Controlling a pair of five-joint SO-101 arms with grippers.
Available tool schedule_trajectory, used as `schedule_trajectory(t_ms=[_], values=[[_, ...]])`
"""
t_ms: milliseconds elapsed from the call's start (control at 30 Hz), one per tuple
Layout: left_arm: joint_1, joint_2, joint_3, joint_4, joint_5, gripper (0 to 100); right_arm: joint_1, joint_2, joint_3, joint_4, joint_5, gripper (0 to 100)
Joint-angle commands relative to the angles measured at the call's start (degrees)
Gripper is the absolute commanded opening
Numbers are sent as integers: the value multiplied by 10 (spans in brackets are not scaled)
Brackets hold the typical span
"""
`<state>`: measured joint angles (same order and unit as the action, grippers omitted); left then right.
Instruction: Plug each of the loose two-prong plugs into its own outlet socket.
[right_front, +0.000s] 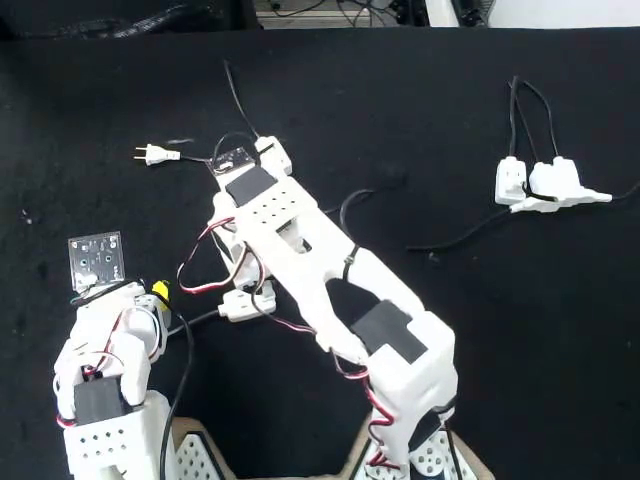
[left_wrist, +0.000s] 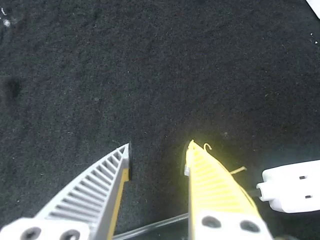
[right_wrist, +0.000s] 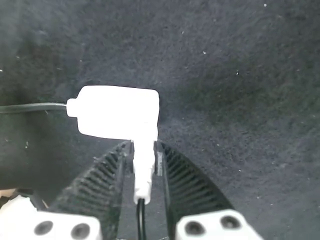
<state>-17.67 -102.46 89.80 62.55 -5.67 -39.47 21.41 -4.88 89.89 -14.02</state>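
A black cloth is covering the whole table (right_front: 470, 330). I am clenching my right gripper (right_wrist: 144, 146) on a narrow white plug (right_wrist: 143, 167), which is pressing up against a white socket block (right_wrist: 117, 111). No prongs are showing between the two, so I am judging this plug to be seated, or very nearly so. The pair is lying about midway back on the table, left of its middle.

My left gripper (left_wrist: 157, 150) is hanging released over the left part of the table, its fingers (left_wrist: 100, 185) spread with nothing but cloth between them. Just beside it an empty socket (left_wrist: 292, 192) is lying a little left of the table's middle, its slots facing my camera.

Farther out, a loose plug (right_front: 153, 154) is lying toward the far left of the table. Its two bare prongs are pointing at the left edge, well apart from any socket. Near the right edge a group of white plugs and sockets (right_front: 545, 185) is looking already joined, though I cannot tell that for sure.

So I am reckoning that at least one plug is waiting to be done: the bare one, likely for the empty socket.
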Motion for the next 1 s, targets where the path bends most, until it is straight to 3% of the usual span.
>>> schedule_trajectory(t_ms=[0,500,967], values=[[-7,-2,-36,-9,4,191,-9,30,-5,-12,-4,10],[-7,-2,-36,-9,4,191,-11,42,0,-36,-1,10],[-7,-2,-36,-9,4,191,24,45,-5,-76,91,10]])
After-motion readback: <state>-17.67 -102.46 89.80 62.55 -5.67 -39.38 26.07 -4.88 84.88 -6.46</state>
